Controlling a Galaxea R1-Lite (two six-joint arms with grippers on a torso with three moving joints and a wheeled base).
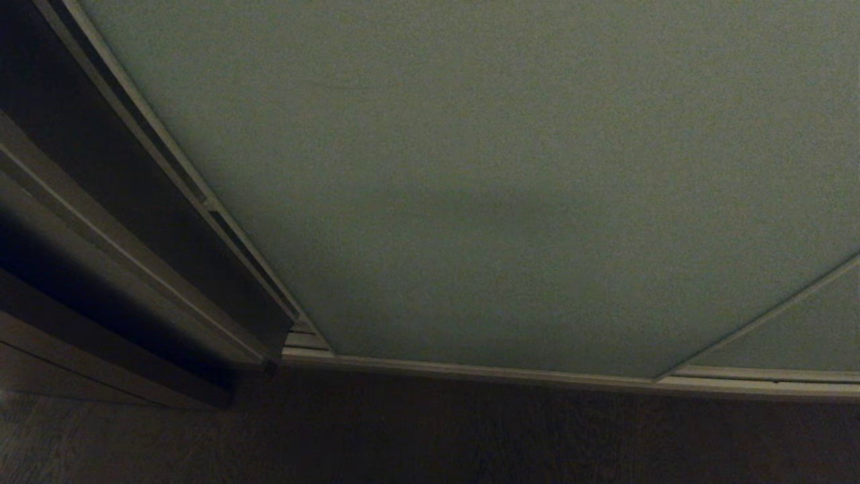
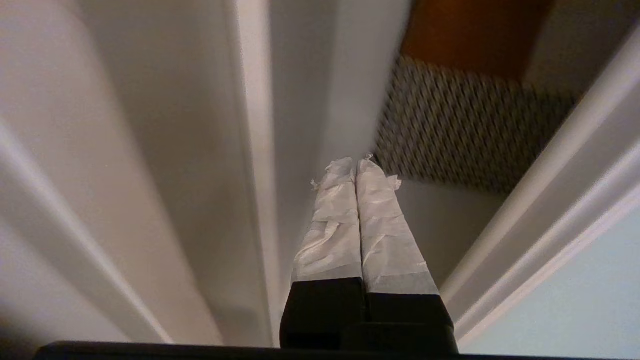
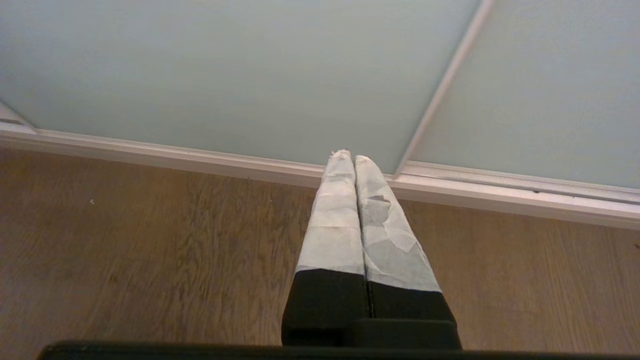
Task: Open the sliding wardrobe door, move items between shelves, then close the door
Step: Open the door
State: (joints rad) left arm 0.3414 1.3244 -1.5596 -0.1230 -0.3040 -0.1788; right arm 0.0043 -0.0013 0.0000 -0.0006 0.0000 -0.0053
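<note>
Left gripper, taped fingers pressed together and empty, points into a gap beside the sliding wardrobe door, toward a houndstooth pillow only that wrist view shows. Head view shows the door filling most of the frame. Right gripper, likewise closed and empty, hangs over wooden floor.

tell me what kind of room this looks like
Likely a bedroom or dressing area: a sliding wardrobe door in a light frame, wooden floor, and a houndstooth pillow inside.
</note>
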